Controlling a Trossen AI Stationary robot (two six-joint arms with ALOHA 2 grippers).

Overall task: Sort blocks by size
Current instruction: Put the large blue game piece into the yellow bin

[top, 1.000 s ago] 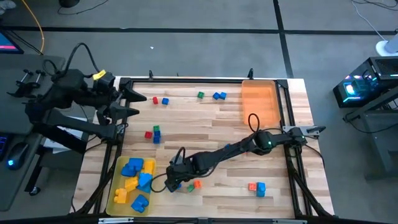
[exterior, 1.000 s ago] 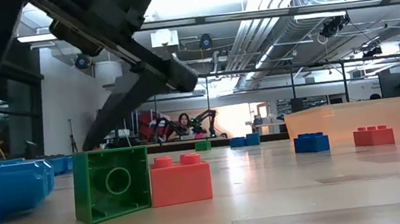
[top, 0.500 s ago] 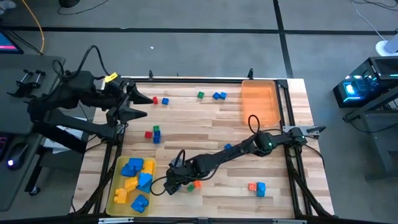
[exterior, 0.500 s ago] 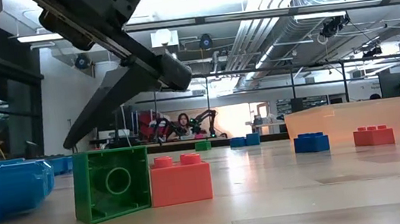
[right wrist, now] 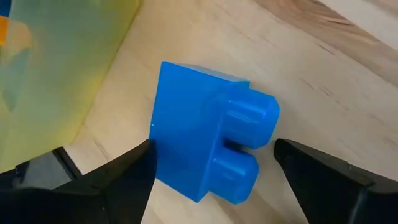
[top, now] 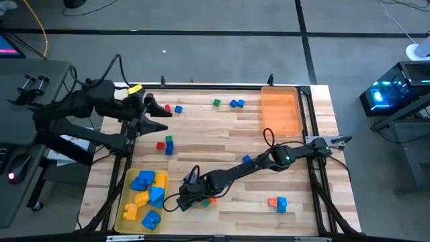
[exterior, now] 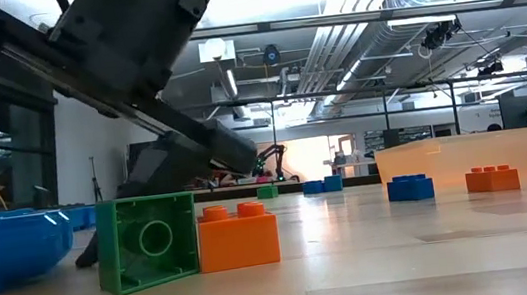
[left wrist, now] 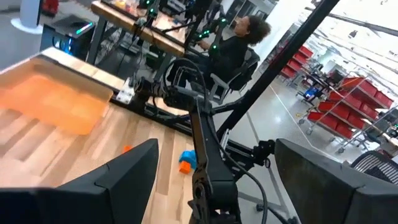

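A: Light wood tabletop (top: 222, 128) on a grey floor; the low view looks into a big workshop with ceiling pipes. We start with the right arm?

B: Yes. It stretches low across the tabletop from the right side toward the translucent yellow tray (top: 123, 202). The right hand (top: 183, 200) sits just beside that tray's edge, fingers spread, grasping nothing.

A: The right wrist view gives us what the high view hides: a blue block (right wrist: 208, 146) lying on its side between the two fingers (right wrist: 112, 180), studs pointing sideways along the tabletop. One finger looks right at its flat end; at the stud end we see a gap. The yellow tray wall is just beside it.

B: The block's long axis runs parallel to the finger faces, roughly. In the high view it's mostly under the hand.

A: Left arm?

B: Raised near the tabletop's far left corner, left hand (top: 156, 115) released and wide, aimed toward the middle. Its wrist view looks past the fingers at the right arm and the orange tray (top: 280, 111).

A: Rest of the blocks: big blue and yellow ones piled in the yellow tray (top: 146, 191); small ones scattered on the tabletop, a red and green pair (top: 165, 143), an orange and blue pair (top: 277, 202).

B: The low view adds a green block (exterior: 147, 242) on its side, hollow underside facing us, touching an upright orange block (exterior: 238, 236).
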